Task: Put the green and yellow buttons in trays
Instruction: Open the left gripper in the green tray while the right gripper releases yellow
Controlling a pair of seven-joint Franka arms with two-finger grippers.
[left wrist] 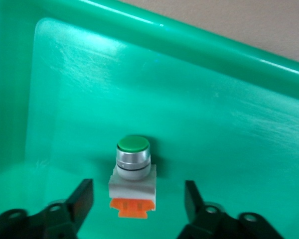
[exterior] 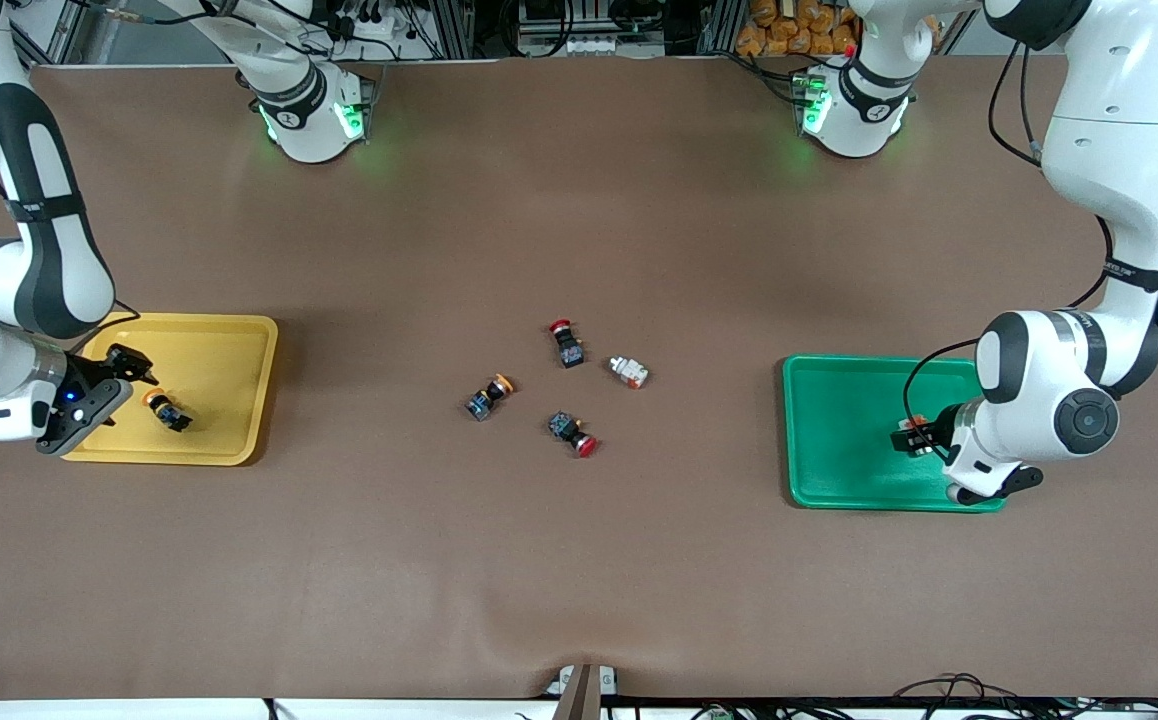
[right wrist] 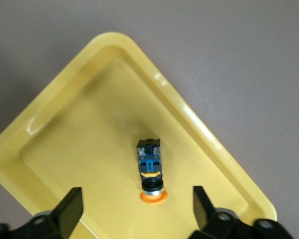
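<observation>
green tray: i have the left gripper low over the green tray, at the end toward the left arm's side of the table, fingers spread wide and gripping nothing
left fingers: both black fingertips stand apart from the white-grey button, one on each side, with bare tray floor between each and the body
white-grey button: lies on the tray floor between the fingers, green cap, metal ring, orange part at its base; in the front view i only see a sliver of it past the wrist
yellow tray: right gripper sits over the yellow tray, released, fingers wide
yellow-capped button: lies on its side on the yellow tray floor, orange-yellow cap toward the gripper, black-blue body away; touched by neither finger
room on trays: most of the green floor is bare on the side toward the table's middle; the yellow tray likewise
table middle: second yellow-capped button, second white-grey button, and two red-capped buttons, loosely grouped, none touching, open brown mat all round
hard to make out: the left wrist hides the green tray's corner nearest it; the right gripper covers the yellow tray's edge at its end
</observation>
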